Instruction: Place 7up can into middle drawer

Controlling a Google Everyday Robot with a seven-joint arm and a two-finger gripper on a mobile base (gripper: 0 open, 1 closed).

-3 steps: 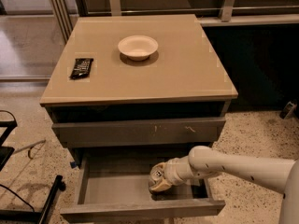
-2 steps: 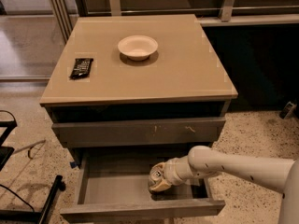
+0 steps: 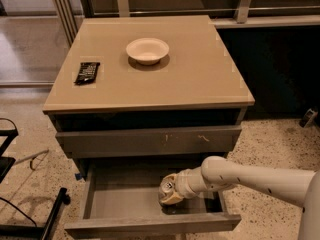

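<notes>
The middle drawer (image 3: 125, 204) is pulled out below the cabinet, its grey inside showing. My white arm reaches in from the right. My gripper (image 3: 170, 193) is inside the drawer, at its right-centre, and the 7up can (image 3: 167, 186) sits at its tip with its silver top facing up. The can is low in the drawer, close to the floor of it; whether it touches the floor I cannot tell. The gripper's tan fingers (image 3: 172, 199) are opening at the can's lower side.
Above the open drawer is a shut grey drawer front (image 3: 150, 140) with pale scratch marks. On the tan cabinet top (image 3: 200, 79) stand a white bowl (image 3: 147, 50) and a dark snack packet (image 3: 87, 72). A black stand leg (image 3: 52, 211) lies on the speckled floor at left.
The gripper, shut before, is opening; the arm, the gripper and the can stay where they were in the drawer.
</notes>
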